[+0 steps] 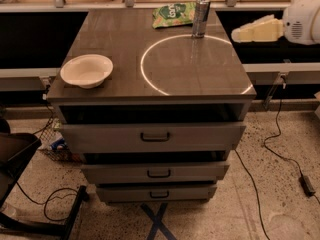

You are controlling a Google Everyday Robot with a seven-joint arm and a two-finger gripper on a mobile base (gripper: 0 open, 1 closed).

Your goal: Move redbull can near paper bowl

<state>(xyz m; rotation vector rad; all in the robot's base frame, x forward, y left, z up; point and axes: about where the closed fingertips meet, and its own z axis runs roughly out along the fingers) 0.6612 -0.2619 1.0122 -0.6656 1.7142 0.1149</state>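
Off the counter's right edge, above the dark gap beside it: gripper [236,34], level with the far part of the top, tips pointing left toward the counter [120,39]. Fingers [260,31] cream-coloured, wide open but seen edge-on as 1 wedge with no gap showing between them, holding nothing.

- Redbull can [201,16]: upright on the counter, just left of the fingertips and apart from them, near the far edge. Its base stands on the far arc of a bright ring [145,76] marked on the surface.
- Green snack bag [173,14]: flat, just beyond the can on the side away from the fingers, at the far edge.
- Paper bowl [86,70]: well left of the fingers and nearer the camera, at the counter's front left corner, upright, nothing in it. Well apart from the can.
- Below the fingers and to their left: 3 drawers [155,136] in the counter's front, each pulled slightly out.
- Floor under the fingers: a black cable [280,154].
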